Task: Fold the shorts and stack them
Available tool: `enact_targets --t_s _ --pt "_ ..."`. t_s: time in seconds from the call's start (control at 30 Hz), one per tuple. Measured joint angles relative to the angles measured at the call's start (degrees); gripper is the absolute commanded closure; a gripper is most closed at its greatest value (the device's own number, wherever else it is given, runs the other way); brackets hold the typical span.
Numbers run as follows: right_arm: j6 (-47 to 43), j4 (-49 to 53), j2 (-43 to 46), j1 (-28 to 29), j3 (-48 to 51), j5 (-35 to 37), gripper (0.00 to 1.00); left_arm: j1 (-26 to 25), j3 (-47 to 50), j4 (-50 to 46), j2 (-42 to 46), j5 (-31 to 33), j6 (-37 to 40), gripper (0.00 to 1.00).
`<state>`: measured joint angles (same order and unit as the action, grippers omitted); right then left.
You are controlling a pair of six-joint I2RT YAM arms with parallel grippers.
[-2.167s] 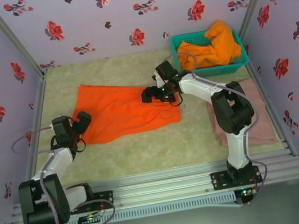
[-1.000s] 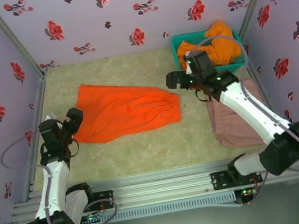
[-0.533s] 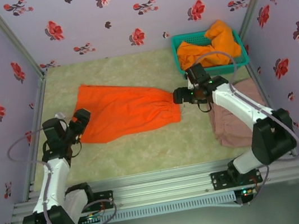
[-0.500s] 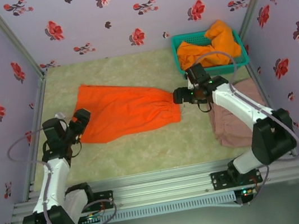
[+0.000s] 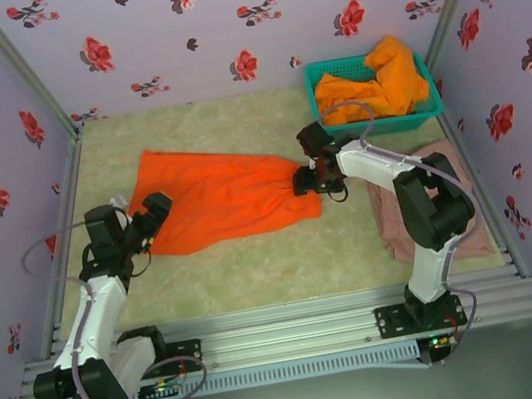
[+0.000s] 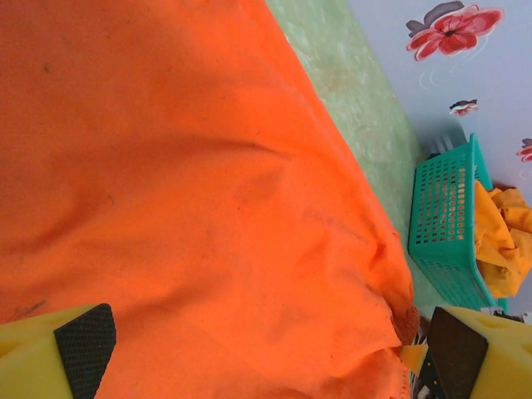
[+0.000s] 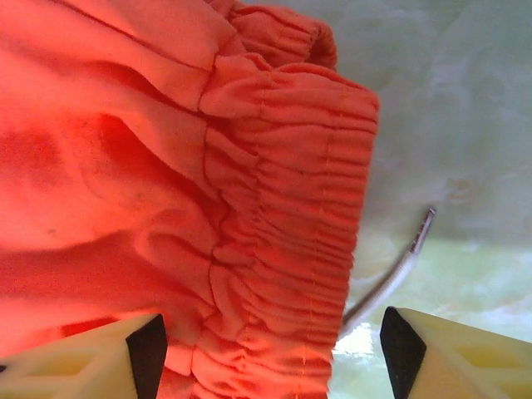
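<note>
1. Left gripper (image 5: 152, 217), jaws wide over the hem of the orange shorts (image 5: 221, 202) spread between both arms: you may pinch one layer only.
2. Right gripper (image 7: 274, 353), jaws apart astride the waistband (image 7: 291, 208), nothing clamped: the drawstring (image 7: 406, 264) could snag your fold.

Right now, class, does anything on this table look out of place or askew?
Yes. The orange shorts on the mat lie skewed and wrinkled, not squared. A second orange pair spills over the rim of the teal basket.

Bright orange shorts (image 5: 220, 199) on a pale green worktop (image 5: 257, 272); teal mesh basket (image 5: 381, 127); dusty pink shorts (image 5: 452, 226); lilac walls (image 5: 157, 24) with red flowers (image 5: 245, 64).
</note>
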<state>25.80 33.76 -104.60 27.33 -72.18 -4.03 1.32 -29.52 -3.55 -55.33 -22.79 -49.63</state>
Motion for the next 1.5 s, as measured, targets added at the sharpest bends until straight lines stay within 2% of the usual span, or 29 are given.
enact_targets --t_s 0.33,0.6,1.17,1.5 --pt "0.4 -0.9 -4.8 1.4 -1.9 -0.7 0.33 -0.3 0.0 0.5 -1.6 0.0 0.3 0.01" --pt "0.1 -0.1 -8.0 2.0 -3.4 0.5 0.41 -0.3 0.0 1.0 -2.1 -0.4 0.5 0.00" --pt "-2.8 1.0 -10.0 2.8 -6.2 3.7 1.00 -0.3 0.0 1.4 -2.5 -0.4 0.7 0.01" --pt "-4.8 5.1 -6.7 3.0 -5.9 8.4 1.00 -0.3 0.0 1.4 -2.5 -0.4 0.9 0.01"
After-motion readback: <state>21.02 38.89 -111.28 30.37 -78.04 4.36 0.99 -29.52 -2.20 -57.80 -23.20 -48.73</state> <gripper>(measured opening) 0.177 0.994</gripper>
